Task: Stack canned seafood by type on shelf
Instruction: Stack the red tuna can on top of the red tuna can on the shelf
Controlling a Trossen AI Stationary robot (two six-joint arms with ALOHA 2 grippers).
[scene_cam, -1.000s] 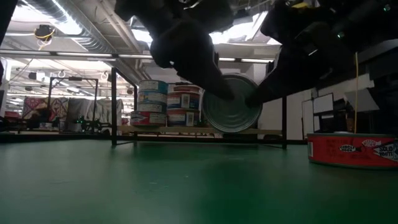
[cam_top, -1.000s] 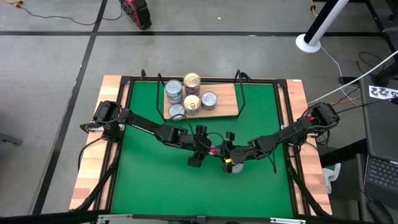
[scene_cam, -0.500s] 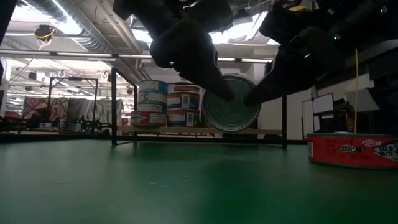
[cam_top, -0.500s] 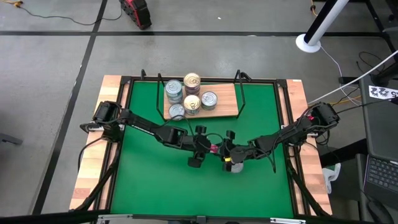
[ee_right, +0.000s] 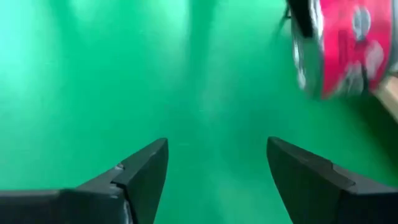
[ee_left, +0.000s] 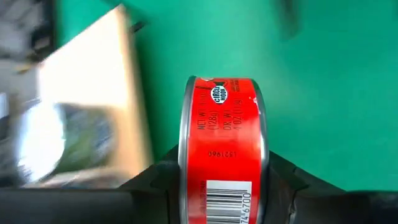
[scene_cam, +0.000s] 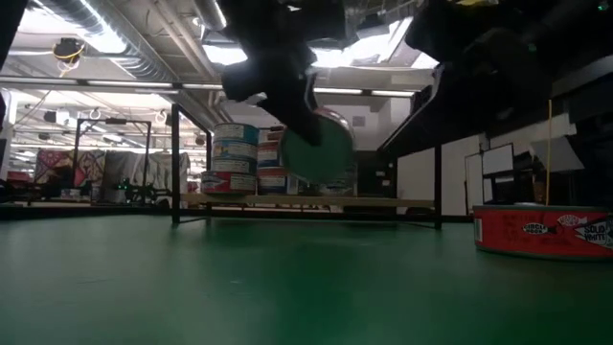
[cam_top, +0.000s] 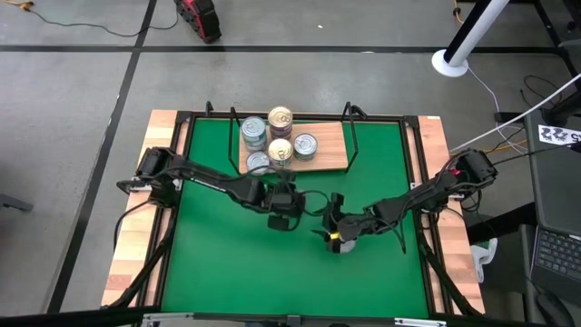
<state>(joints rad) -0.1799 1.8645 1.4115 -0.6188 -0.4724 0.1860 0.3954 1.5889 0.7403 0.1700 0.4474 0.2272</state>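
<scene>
Left wrist view showing a red can [ee_left: 224, 149] pinched between the left gripper [ee_left: 217, 186] fingers, flat faces against the pads, standing on its edge with the round label facing the camera. Lying sideways, so the short middle line of the can running from one finger across to the other. Hanging off the green mat [cam_top: 218, 263], just past the fingertips, with the wooden shelf [cam_top: 331, 150] a little farther ahead.

Sitting on that shelf: the stacked cans [cam_top: 277, 136], some two or three high, with thin black wire posts beside them. Resting flat on the mat under the right arm: another red can [scene_cam: 541, 232], off to the side of the carried one and not blocking the way to the shelf.

Hanging near the mat with nothing between its spread fingers: the right gripper [ee_right: 217, 168], close beside the left one.

Differing from a second ago: both grippers touching the same can then, only the left one holding it now, lifted and carried closer to the shelf, with the right fingers let go and spread.
</scene>
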